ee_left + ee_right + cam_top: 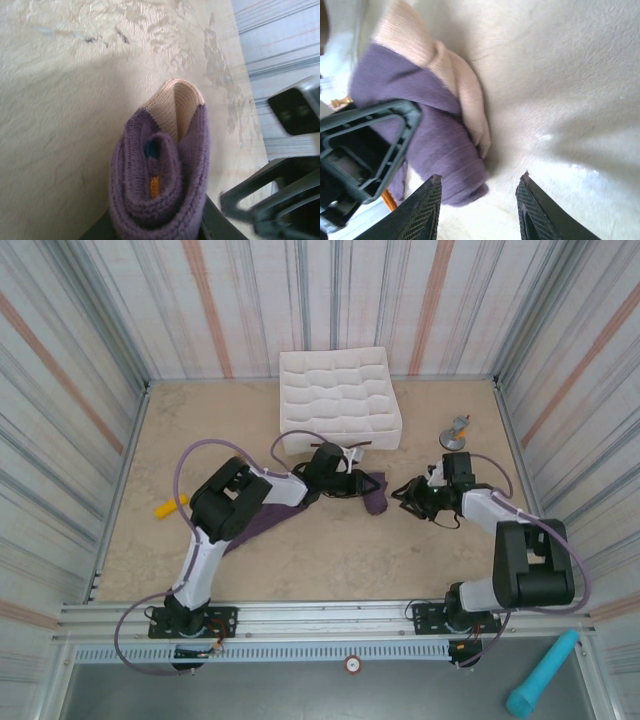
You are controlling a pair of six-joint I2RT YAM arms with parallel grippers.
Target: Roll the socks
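Socks (374, 500) lie at frame centre, one end rolled tight and clamped in the left gripper (356, 483); right gripper (403, 496) hangs spread just beside. Loosen that clamp early and the springy knit likely unrolls.

The socks (160, 170) are purple knit with a tan toe, and a teal fleck and an orange fleck sit in the fold. The table (330, 560) is beige with faint marbling. At the far side, the box (340, 400) is white with a grid of cells. A yellow-orange piece (170, 506) lies at the left, and a teal cylinder (541, 672) at the near right. The left gripper (362, 482) and right gripper (480, 179) are black. The walls (80, 360) are white with grey and salmon stripes.
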